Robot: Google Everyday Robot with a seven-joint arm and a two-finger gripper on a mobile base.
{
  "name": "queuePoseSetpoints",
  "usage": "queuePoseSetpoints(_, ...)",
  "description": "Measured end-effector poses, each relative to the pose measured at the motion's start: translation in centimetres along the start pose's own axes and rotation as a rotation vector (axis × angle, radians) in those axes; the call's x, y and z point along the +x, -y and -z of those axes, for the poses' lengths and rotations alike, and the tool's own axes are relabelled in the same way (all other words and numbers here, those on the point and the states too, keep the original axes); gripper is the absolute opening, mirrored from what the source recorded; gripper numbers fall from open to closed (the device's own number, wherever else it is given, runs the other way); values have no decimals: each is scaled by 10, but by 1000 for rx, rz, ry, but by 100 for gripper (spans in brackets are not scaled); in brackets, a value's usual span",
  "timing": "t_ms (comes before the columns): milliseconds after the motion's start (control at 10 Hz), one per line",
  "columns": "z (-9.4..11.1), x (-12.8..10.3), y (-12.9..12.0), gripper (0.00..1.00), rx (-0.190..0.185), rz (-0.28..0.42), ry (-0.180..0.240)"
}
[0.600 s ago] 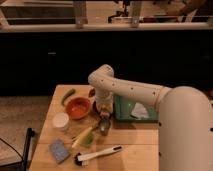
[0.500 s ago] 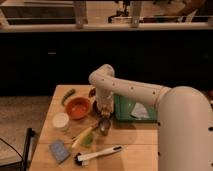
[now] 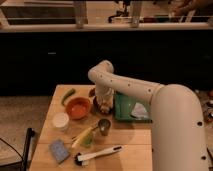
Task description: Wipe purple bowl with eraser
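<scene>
The purple bowl [image 3: 94, 104] shows only as a dark sliver just right of the orange bowl [image 3: 78, 107], mostly hidden by my arm. My gripper [image 3: 105, 106] points down right over the purple bowl, at the end of the white arm that reaches in from the right. A blue flat block [image 3: 59, 150], possibly the eraser, lies at the table's front left, far from the gripper. What the gripper has between its fingers is hidden.
On the wooden table [image 3: 130, 150]: a green pepper [image 3: 68, 95] at the back left, a white round cup [image 3: 60, 121], a small metal cup [image 3: 104, 126], a yellow-green item [image 3: 84, 137], a white-handled brush [image 3: 97, 154], and a green tray [image 3: 127, 107] right of the gripper.
</scene>
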Motion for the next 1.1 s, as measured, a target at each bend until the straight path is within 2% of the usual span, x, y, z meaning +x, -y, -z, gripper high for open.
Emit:
queuePoseSetpoints(300,6,-13,29,0,25,59,0)
queuePoseSetpoints(600,5,-38,42,0,27,149,18)
queuePoseSetpoints(900,5,-49,37,0,28,181,31)
queuePoseSetpoints(1100,4,-37,14,0,14,141,30)
